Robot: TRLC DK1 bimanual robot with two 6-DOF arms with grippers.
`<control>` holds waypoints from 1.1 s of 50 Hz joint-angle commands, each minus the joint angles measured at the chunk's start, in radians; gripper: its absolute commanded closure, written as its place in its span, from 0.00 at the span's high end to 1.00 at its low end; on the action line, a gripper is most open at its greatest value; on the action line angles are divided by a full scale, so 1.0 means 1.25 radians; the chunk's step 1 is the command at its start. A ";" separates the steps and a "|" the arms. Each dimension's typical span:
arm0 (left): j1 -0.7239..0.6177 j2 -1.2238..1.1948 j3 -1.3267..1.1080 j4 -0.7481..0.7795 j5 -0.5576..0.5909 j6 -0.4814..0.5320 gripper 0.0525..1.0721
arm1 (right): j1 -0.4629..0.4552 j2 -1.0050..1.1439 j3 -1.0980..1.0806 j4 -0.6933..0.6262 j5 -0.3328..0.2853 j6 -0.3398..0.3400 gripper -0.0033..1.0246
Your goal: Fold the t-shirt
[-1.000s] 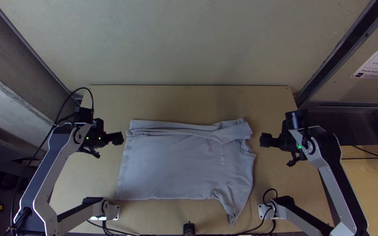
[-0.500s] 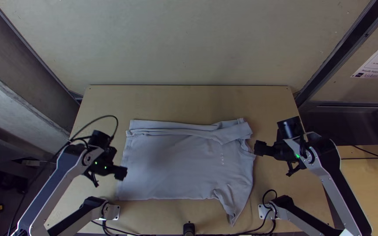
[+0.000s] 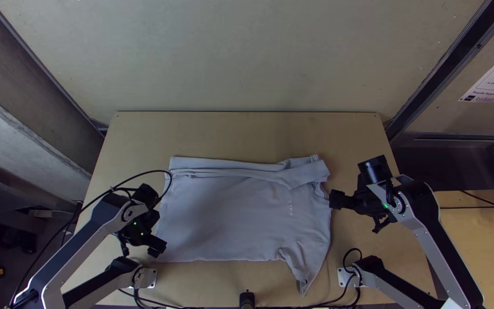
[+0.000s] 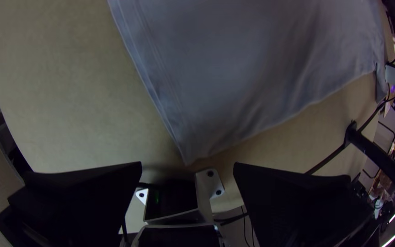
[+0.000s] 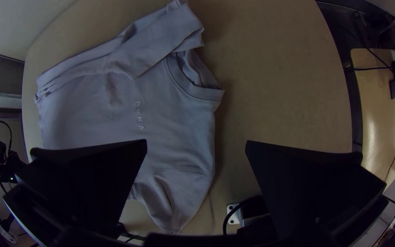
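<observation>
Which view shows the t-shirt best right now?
The top view: it takes in nearly the whole t-shirt, from the folded far side to the loose sleeve. The left wrist view shows a hem corner close up; the right wrist view shows collar and lettering, the body partly behind the right gripper.

The t-shirt (image 3: 241, 217) lies on the table (image 3: 247, 134), between the two arms. The left gripper (image 3: 156, 247) is at its left near corner, and the right gripper (image 3: 336, 200) is beside its neckline (image 5: 197, 91), at the right side.
</observation>
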State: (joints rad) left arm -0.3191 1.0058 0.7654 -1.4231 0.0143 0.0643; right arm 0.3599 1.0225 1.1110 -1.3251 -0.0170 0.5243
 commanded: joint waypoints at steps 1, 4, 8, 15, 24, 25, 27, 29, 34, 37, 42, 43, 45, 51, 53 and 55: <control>-0.020 0.034 -0.016 -0.020 -0.003 0.003 0.94 | 0.005 0.000 -0.022 -0.011 -0.007 0.016 0.96; -0.028 0.057 -0.022 -0.010 -0.003 0.004 0.94 | 0.005 0.000 -0.024 -0.011 -0.010 0.016 0.96; -0.037 0.117 -0.017 -0.005 -0.002 0.005 0.94 | 0.004 0.000 -0.026 -0.011 -0.011 0.016 0.96; -0.083 0.200 -0.015 0.009 -0.002 0.005 0.95 | 0.004 0.002 -0.032 -0.010 -0.012 0.015 0.96; -0.110 0.267 -0.015 0.034 -0.003 0.000 0.95 | 0.005 0.005 -0.035 -0.010 -0.012 0.014 0.96; -0.110 0.278 -0.015 0.035 -0.003 0.000 0.95 | 0.005 0.005 -0.035 -0.010 -0.012 0.014 0.96; -0.110 0.301 -0.015 0.040 -0.003 0.000 0.95 | 0.007 0.005 -0.037 -0.010 -0.012 0.014 0.96; -0.110 0.321 -0.011 0.040 -0.004 -0.001 0.94 | 0.007 0.005 -0.038 -0.010 -0.012 0.014 0.96; -0.110 0.355 -0.011 0.050 -0.025 0.003 0.94 | 0.005 0.003 -0.042 -0.010 -0.012 0.014 0.96; -0.109 0.375 -0.012 0.056 -0.027 0.004 0.94 | 0.004 0.002 -0.043 -0.010 -0.013 0.014 0.96; -0.109 0.405 -0.013 0.068 -0.030 0.010 0.94 | 0.004 0.003 -0.043 -0.010 -0.013 0.014 0.96; -0.109 0.410 -0.012 0.068 -0.030 0.010 0.94 | 0.004 0.003 -0.043 -0.010 -0.013 0.014 0.96; -0.109 0.423 -0.013 0.072 -0.030 0.011 0.89 | 0.004 0.003 -0.043 -0.010 -0.013 0.012 0.96; -0.110 0.446 -0.018 0.086 -0.029 0.019 0.59 | 0.003 0.005 -0.048 -0.010 -0.013 0.010 0.96; -0.114 0.457 -0.021 0.087 -0.027 0.019 0.54 | 0.002 0.005 -0.048 -0.010 -0.013 0.008 0.96; -0.113 0.470 -0.015 0.083 -0.027 0.021 0.49 | 0.002 0.007 -0.047 -0.010 -0.013 0.006 0.96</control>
State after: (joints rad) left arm -0.4530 1.5528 0.7616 -1.3087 -0.0162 0.0662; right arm 0.3599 1.0229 1.0733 -1.3258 -0.0277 0.5240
